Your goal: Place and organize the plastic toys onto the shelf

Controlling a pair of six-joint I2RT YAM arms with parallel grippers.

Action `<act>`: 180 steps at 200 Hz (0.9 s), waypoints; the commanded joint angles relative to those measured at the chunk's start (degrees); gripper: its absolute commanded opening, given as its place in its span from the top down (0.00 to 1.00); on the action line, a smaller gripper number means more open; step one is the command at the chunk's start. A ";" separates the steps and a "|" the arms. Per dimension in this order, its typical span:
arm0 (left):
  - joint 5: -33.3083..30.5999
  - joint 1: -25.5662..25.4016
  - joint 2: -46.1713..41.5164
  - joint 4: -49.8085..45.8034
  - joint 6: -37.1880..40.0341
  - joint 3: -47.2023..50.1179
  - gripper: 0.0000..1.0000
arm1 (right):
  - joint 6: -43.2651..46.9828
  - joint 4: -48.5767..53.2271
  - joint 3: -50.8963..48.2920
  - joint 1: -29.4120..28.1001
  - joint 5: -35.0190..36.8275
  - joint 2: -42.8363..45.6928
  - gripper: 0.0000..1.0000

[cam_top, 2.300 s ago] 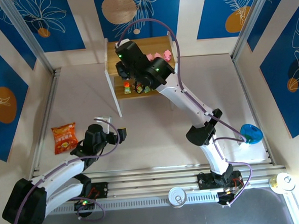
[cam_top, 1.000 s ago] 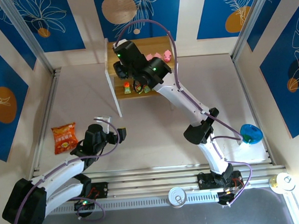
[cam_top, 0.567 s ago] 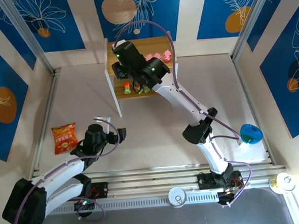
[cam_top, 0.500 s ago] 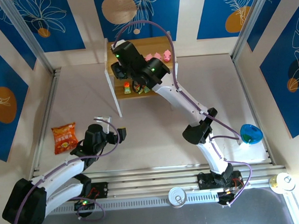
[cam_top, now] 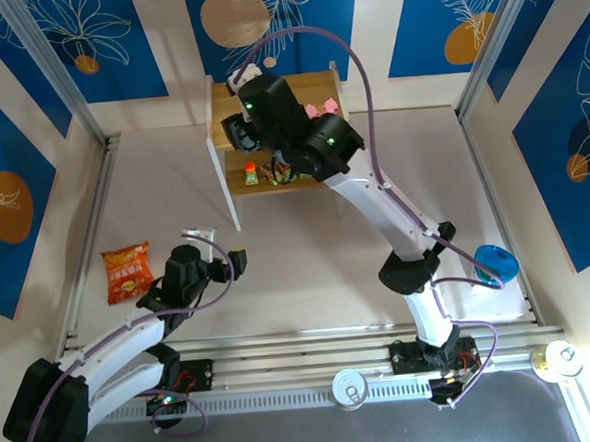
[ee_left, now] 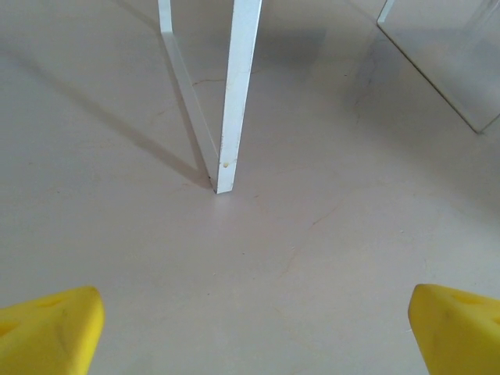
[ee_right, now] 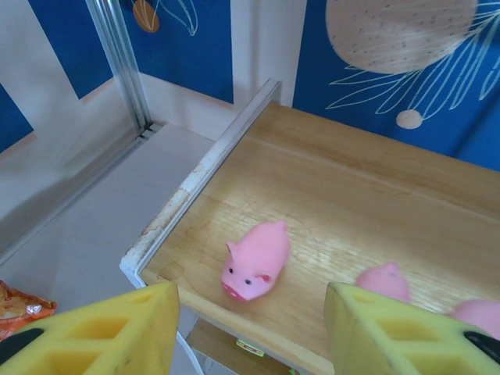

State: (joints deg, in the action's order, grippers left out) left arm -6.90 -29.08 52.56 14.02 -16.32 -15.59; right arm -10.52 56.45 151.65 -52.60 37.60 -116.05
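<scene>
My right gripper (ee_right: 250, 337) is open over the left end of the shelf (ee_right: 344, 180), on its wooden top tier. A pink pig toy (ee_right: 256, 260) lies free on that tier just ahead of the yellow fingers (ee_right: 101, 332), touching neither. Two more pink pigs (ee_right: 383, 281) sit to its right. From above, the right gripper (cam_top: 238, 132) hangs at the shelf's (cam_top: 311, 80) left side, with pigs (cam_top: 319, 109) on top and blocky toys (cam_top: 252, 172) on the lower tier. My left gripper (cam_top: 227, 260) hovers low over the table, open and holding nothing (ee_left: 250, 336), facing a white shelf leg (ee_left: 238, 94).
An orange snack bag (cam_top: 128, 271) lies left of the left arm. A blue bowl (cam_top: 495, 262) stands at the right by the right arm's elbow. A round white lid (cam_top: 349, 388) sits on the front rail. Bare table lies between the shelf and the left gripper.
The right arm's wrist has lifted and shifted right over the shelf, its elbow swinging right, and its jaws have widened. The left arm has barely moved.
</scene>
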 commanded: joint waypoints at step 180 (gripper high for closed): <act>-7.71 2.95 -1.05 -8.65 -0.12 -5.29 0.00 | -9.98 -18.98 -80.33 14.33 -6.74 50.08 0.19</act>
State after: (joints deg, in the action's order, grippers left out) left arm -12.78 -27.46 51.18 8.08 -16.03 -17.12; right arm -18.13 40.60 75.09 -41.41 34.37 -68.99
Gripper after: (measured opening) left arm 0.996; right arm 0.789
